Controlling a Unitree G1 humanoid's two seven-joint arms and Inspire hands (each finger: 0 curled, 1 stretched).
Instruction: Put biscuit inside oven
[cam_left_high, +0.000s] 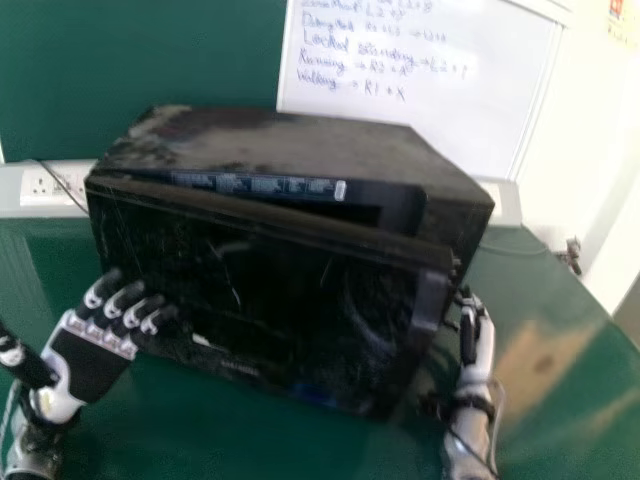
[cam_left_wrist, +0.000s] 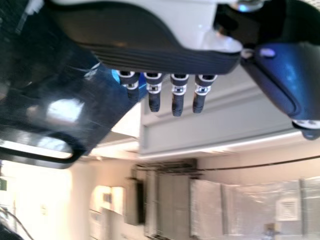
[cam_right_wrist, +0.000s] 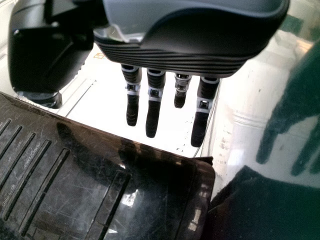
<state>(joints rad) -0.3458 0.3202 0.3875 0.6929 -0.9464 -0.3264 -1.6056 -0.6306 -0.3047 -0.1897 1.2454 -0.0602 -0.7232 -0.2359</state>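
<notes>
The black oven (cam_left_high: 290, 150) stands on the green table, its dark glossy door (cam_left_high: 260, 290) tilted partly open, with a gap along the top. My left hand (cam_left_high: 92, 355) is at the door's left side, palm up, its fingers straight and spread toward the door. My right hand (cam_left_high: 474, 335) stands beside the oven's right front edge. In the left wrist view the left hand (cam_left_wrist: 155, 55) has straight fingers, with the glossy door (cam_left_wrist: 55, 95) beside it. The right hand (cam_right_wrist: 172, 57) holds its fingers straight near the dark oven panel (cam_right_wrist: 150, 185) in the right wrist view. I see no biscuit.
Green table (cam_left_high: 560, 330) surface extends around the oven. Behind it are a whiteboard (cam_left_high: 420, 90) with writing and a wall socket strip (cam_left_high: 50, 190) with a cable. Another cable lies at the back right.
</notes>
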